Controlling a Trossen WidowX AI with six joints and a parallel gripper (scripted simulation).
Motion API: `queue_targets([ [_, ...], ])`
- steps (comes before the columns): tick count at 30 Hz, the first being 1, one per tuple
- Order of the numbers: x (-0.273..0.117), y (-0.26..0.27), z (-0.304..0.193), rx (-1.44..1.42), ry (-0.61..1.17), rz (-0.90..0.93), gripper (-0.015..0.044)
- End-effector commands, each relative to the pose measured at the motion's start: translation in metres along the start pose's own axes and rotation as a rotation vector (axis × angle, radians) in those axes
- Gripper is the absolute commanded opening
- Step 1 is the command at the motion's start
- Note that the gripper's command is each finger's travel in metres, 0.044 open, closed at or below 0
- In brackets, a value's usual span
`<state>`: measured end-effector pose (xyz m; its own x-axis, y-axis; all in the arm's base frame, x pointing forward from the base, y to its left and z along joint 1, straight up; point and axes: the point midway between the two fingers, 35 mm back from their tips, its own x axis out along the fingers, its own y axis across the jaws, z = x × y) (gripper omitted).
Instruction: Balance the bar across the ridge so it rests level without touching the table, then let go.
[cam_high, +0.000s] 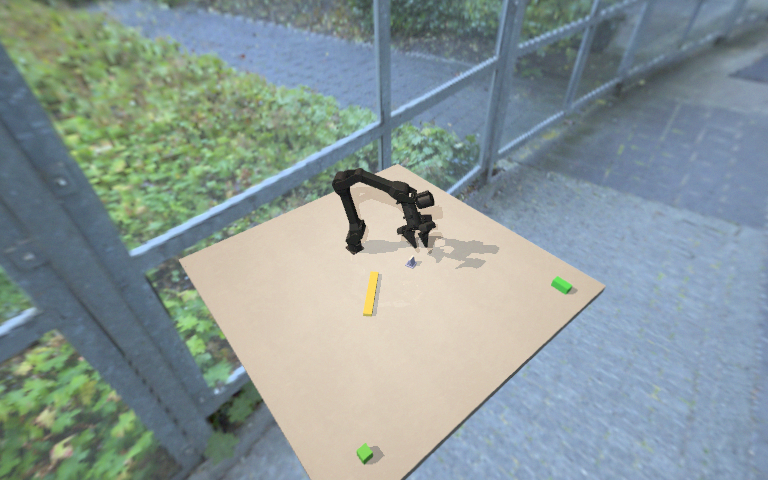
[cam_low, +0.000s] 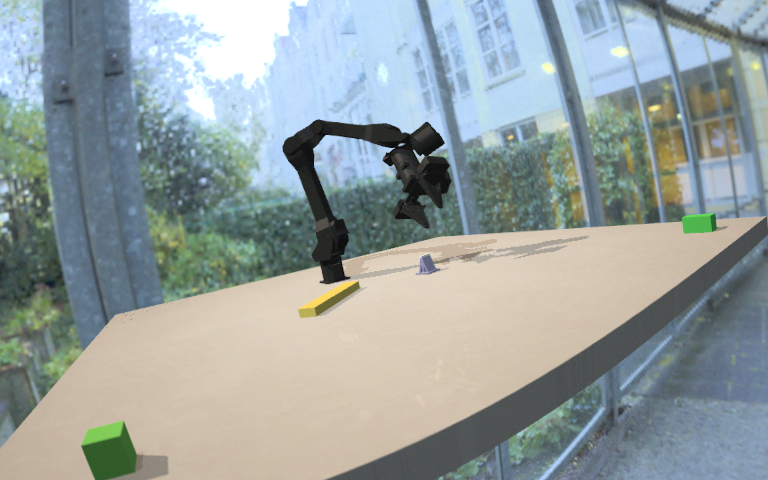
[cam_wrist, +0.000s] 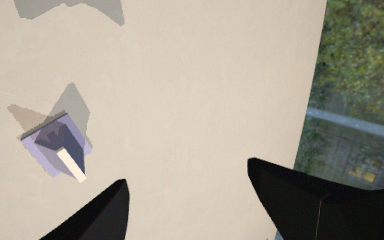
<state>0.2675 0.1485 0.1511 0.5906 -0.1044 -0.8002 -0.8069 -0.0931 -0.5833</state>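
Matt tan table (cam_high: 317, 367), smooth yellow bar (cam_high: 370, 293), matt black pincer (cam_high: 419, 233).
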Motion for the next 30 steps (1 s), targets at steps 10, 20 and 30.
queue_targets([
  [10,0.023,-0.008,-0.039,0.323,0.081,0.109,0.0315],
  [20,0.039,-0.011,-0.072,0.596,0.15,0.185,0.0315],
  [30,0.051,-0.013,-0.107,0.889,0.226,0.251,0.0315],
])
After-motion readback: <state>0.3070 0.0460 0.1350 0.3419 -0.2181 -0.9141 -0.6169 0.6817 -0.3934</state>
